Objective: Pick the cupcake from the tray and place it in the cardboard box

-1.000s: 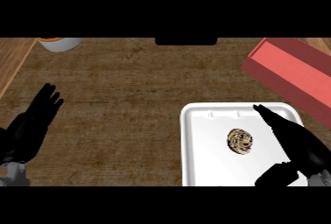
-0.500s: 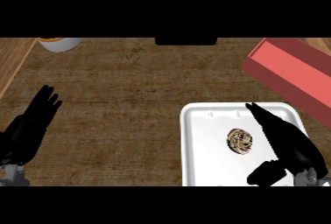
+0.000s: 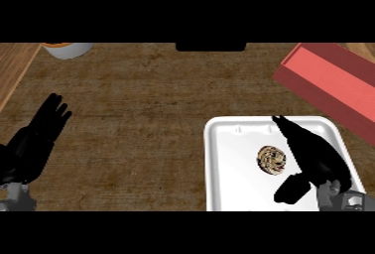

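the box runs off the right edge; a cup is cut by the top band.

No readable text anywhere.
Checked each surface: red box sides plain, white tray bare, cupcake top shows only a swirl pattern (no lettering), counter just wood grain, cup at top left w/ no label; no brands, nos. or signs on either hand.
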Controlling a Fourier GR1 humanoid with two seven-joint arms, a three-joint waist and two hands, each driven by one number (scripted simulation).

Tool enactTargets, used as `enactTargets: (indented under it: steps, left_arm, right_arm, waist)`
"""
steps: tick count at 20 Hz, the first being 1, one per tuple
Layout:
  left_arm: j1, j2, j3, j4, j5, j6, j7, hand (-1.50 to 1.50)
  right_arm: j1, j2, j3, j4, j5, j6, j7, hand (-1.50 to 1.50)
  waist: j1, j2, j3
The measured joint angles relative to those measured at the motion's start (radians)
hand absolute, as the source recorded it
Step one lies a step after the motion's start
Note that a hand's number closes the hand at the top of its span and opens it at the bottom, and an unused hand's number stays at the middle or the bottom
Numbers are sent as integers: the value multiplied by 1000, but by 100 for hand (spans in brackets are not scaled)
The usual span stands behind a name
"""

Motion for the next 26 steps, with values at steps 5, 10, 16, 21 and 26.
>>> enactTargets:
  steps: [5, 10, 16, 21, 26]
  left_arm:
    - [27, -8, 24, -37, -11, -18, 16, 0]
    - [21, -27, 47, -31, -27, -46, 23, 0]
    - [23, -55, 63, -38, -48, -60, 31, 0]
    - [5, -76, 79, -14, -69, -74, 21, 0]
    - [5, -79, 107, 19, -71, -110, 1, 0]
  right_arm:
    - [-20, 31, -8, 62, 43, 18, -6, -150]
    - [-22, 81, -3, 91, 101, 26, -2, -150]
    - [-12, 109, -14, 120, 136, 47, -22, -150]
    - [-17, 124, -30, 193, 171, 41, -76, -150]
    - [-3, 145, -30, 236, 210, 31, -102, -150]
  waist:
    - [2, 0, 0]
    - [1, 0, 0]
    - [0, 0, 0]
    - [0, 0, 0]
    - [0, 0, 0]
